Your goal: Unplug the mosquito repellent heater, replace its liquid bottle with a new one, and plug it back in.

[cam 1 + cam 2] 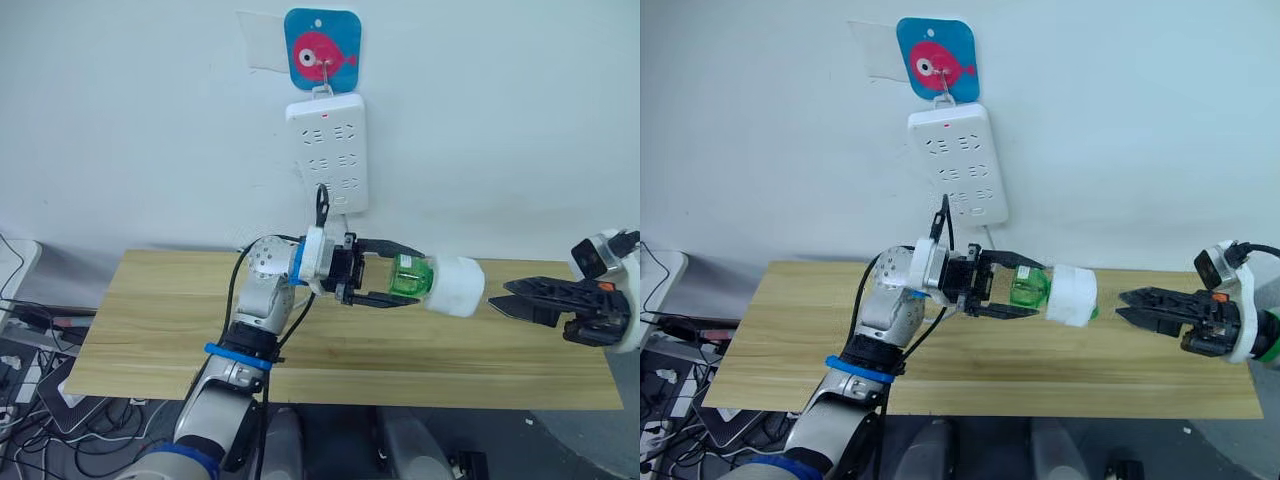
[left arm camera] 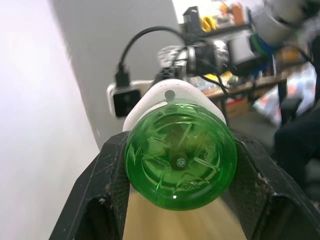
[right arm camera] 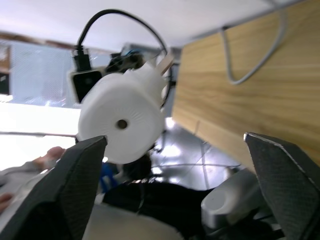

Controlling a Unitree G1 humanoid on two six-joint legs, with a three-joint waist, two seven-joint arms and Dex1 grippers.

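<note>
Heater [image 1: 455, 286] is already unplugged and is held in the air over the bench [image 1: 150, 330], right of centre, below the wall power strip [image 1: 327, 150]. Green bottle [image 1: 408, 276] is still seated in it, pointing left. Left hand [image 1: 385, 272] is closed around the bottle, fingers [image 2: 102, 190] pressed on both sides of the green base, as seen from the left wrist. Right hand [image 1: 520, 296] is level with the heater and just right of it, not touching; fingers spread wide in the right wrist view, nothing gripped.

Step in hand is judged to be bottle removal: old bottle not yet separated from the white body. Next move calls for the right hand to be brought onto the white body and closed, then the bottle unscrewed or pulled out by the left. Alignment looks nearly set.

Bench is a light wood board against a plain white wall. A fish-print hook [image 1: 322, 48] carries the strip. Cables [image 1: 25, 345] are piled at far left, off the bench.
</note>
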